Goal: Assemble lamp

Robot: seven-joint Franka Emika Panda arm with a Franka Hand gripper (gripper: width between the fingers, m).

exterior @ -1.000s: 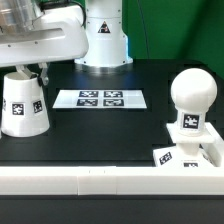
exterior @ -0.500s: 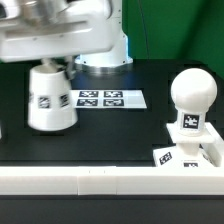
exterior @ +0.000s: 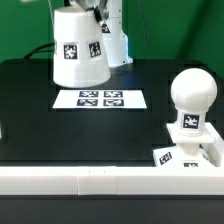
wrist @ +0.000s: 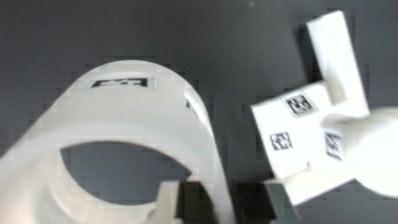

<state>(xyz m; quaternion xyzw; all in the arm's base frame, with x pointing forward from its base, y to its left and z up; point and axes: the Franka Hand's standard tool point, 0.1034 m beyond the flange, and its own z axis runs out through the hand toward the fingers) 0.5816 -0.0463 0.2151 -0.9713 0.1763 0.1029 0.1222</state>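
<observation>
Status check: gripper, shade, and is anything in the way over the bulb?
Gripper shut on shade, shade held high off the table. Bulb seated on base. Nothing above bulb.

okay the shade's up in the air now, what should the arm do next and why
Probably carry the white tapered plastic shade toward the exterior view's right, over the round white ball bulb. The claw holds the shade clear of the table while the bulb already sits on the square white base.
</observation>
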